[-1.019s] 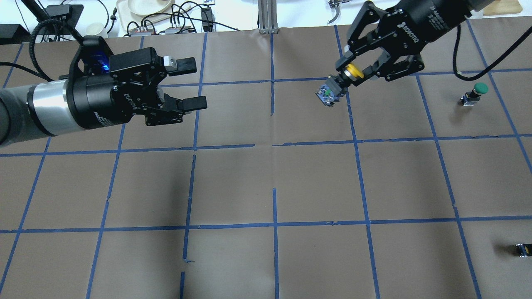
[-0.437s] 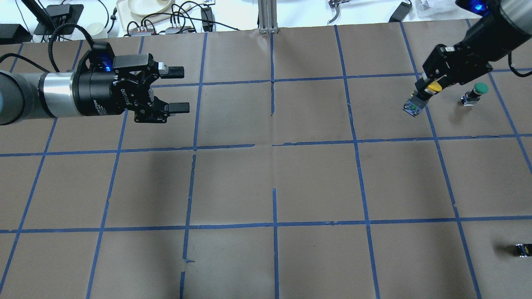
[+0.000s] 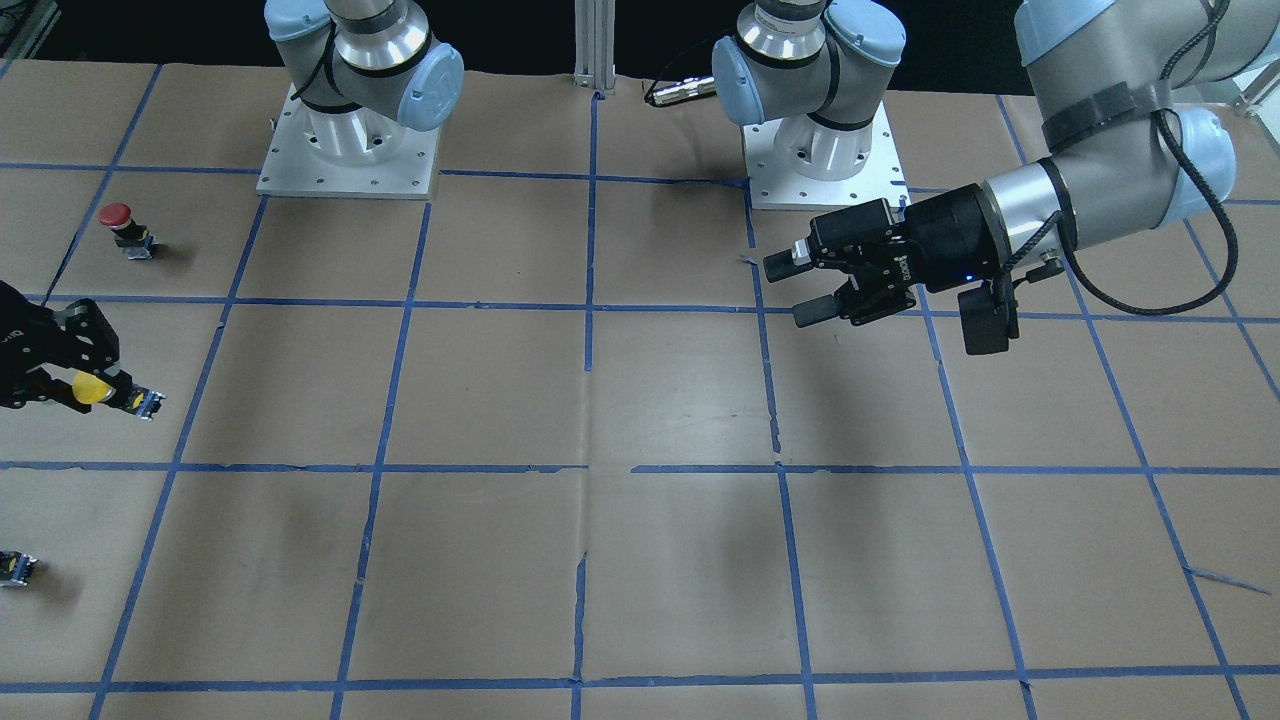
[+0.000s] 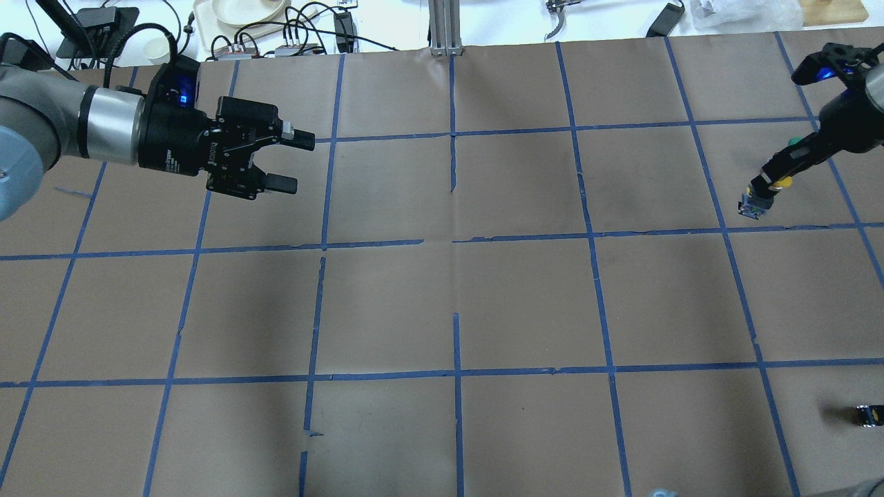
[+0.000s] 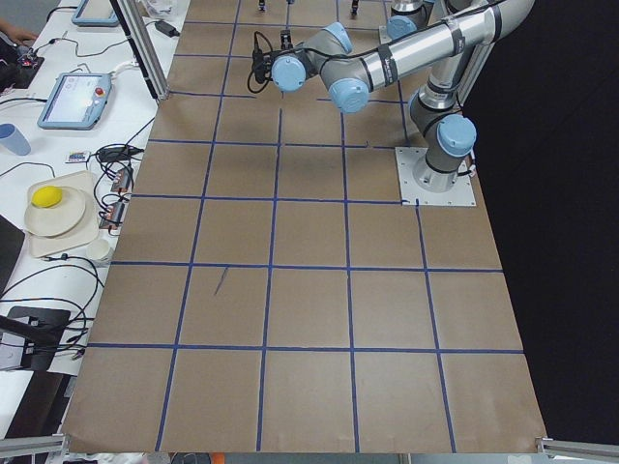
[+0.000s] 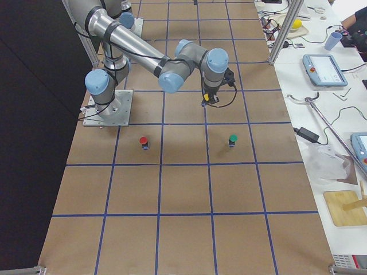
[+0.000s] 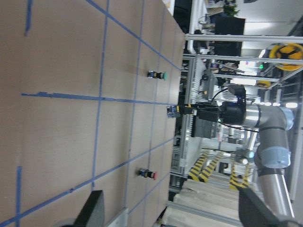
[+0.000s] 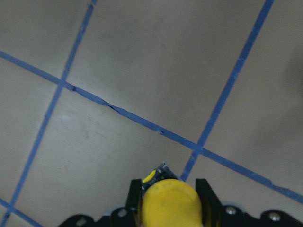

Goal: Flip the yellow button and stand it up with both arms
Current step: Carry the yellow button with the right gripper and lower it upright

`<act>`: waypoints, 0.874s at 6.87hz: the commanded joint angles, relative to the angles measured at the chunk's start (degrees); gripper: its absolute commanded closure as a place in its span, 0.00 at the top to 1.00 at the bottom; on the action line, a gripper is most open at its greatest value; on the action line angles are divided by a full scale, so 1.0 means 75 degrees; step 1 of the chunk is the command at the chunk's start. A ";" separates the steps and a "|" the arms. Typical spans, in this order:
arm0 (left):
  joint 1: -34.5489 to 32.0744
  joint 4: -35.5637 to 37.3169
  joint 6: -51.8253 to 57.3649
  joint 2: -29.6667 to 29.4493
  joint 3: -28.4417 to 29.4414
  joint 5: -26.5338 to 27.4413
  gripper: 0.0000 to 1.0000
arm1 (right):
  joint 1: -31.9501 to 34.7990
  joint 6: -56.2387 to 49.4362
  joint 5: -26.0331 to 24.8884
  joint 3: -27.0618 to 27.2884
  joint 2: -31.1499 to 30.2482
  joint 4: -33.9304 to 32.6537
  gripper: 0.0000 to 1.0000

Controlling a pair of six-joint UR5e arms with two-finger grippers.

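Observation:
My right gripper (image 4: 768,186) is shut on the yellow button (image 4: 781,183) at the table's far right, beside a blue tape line. It holds the button by the cap end, with the black-and-grey body (image 4: 751,205) pointing away and down toward the paper. The right wrist view shows the yellow cap (image 8: 169,204) between the two fingers (image 8: 204,193). In the front view the button (image 3: 92,388) is at the left edge. My left gripper (image 4: 295,163) is open and empty over the far left of the table, and also shows in the front view (image 3: 790,290).
A green-capped button (image 6: 233,140) stands just behind my right gripper. A red-capped button (image 3: 118,222) stands near the robot's base on the right side. Brown paper with a blue tape grid (image 4: 456,241) covers the table.
My right gripper has carried the yellow button from the middle back of the table far to the right and lower. My left gripper has drawn back a little to the left, still open.

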 commanded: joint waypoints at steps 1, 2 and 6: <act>-0.0781 0.0985 -0.0498 -0.0169 0.0703 0.2612 1.00 | -0.0950 -0.2240 -0.0059 0.0965 0.0494 -0.1783 0.24; -0.1191 0.0987 -0.0510 -0.0158 0.0915 0.3544 1.00 | -0.1592 -0.2924 -0.0047 0.1468 0.0602 -0.2139 0.24; -0.1629 0.0905 -0.1277 0.0018 0.1583 0.5980 1.00 | -0.2055 -0.3961 -0.0443 0.1742 0.0382 -0.2307 0.24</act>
